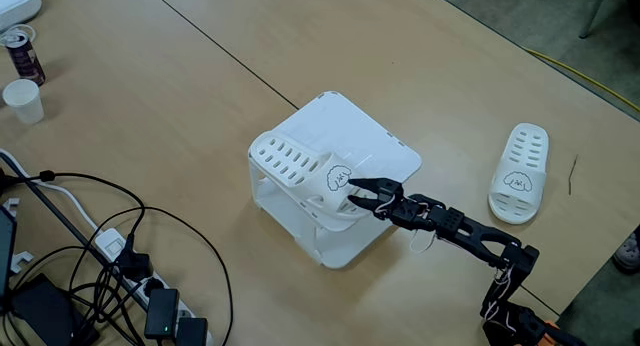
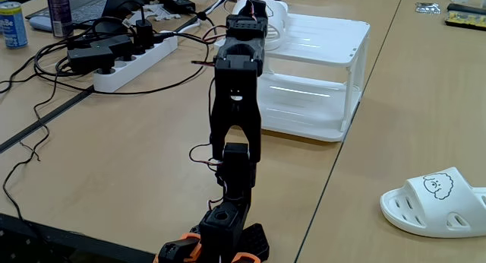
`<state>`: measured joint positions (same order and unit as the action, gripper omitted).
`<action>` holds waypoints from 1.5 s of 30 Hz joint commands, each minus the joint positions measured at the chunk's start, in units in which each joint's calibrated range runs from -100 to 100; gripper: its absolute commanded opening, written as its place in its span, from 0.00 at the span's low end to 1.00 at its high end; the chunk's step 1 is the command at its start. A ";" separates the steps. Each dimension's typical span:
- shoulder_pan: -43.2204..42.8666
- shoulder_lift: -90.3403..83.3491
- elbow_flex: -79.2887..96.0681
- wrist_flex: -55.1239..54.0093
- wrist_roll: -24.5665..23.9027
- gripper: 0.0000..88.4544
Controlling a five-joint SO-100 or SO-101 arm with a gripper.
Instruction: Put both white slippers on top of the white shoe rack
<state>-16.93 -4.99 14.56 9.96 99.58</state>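
**Claw at the slipper on the rack**

Black arm [image 1: 470, 236] stretched out long and low from its base at the bottom right corner in a fixed view, reaching left toward the white shoe rack [image 1: 375, 136]. Seen from behind in a fixed view, standing tall in the middle [image 2: 235, 103] and leaning away toward the rack [image 2: 319, 73].

Claw [image 1: 352, 193] at the end of the arm, right over the near edge of the rack top. Two dark fingers spread a little, with the tips against the puppy-face end of one white slipper [image 1: 300, 171]. Hard to tell if really squeezing it or just touching.

That slipper lying on the rack top, just left of the claw, holes facing up, sticking out a bit over the rack's front left corner. Partly hidden behind the arm in the other fixed view [image 2: 275, 18].

Other white slipper [image 1: 520, 173] down on the wooden worktop [image 1: 150, 76], well off to the right of the claw, apart from the rack, puppy face near its closer end. Also seen low and right of the arm's base in a fixed view [image 2: 437, 202].
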 commanded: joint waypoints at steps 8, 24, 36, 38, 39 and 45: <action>1.39 -9.95 1.19 -0.29 0.42 0.20; 10.60 -12.22 10.75 -0.29 0.42 0.01; 8.29 -12.22 14.36 -0.38 0.42 0.01; 7.47 -12.22 14.36 -0.38 0.42 0.01; 7.14 -12.22 14.36 -0.38 0.42 0.01; 6.07 -12.22 14.45 -0.38 0.42 0.01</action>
<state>-10.11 -13.40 29.83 10.04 99.58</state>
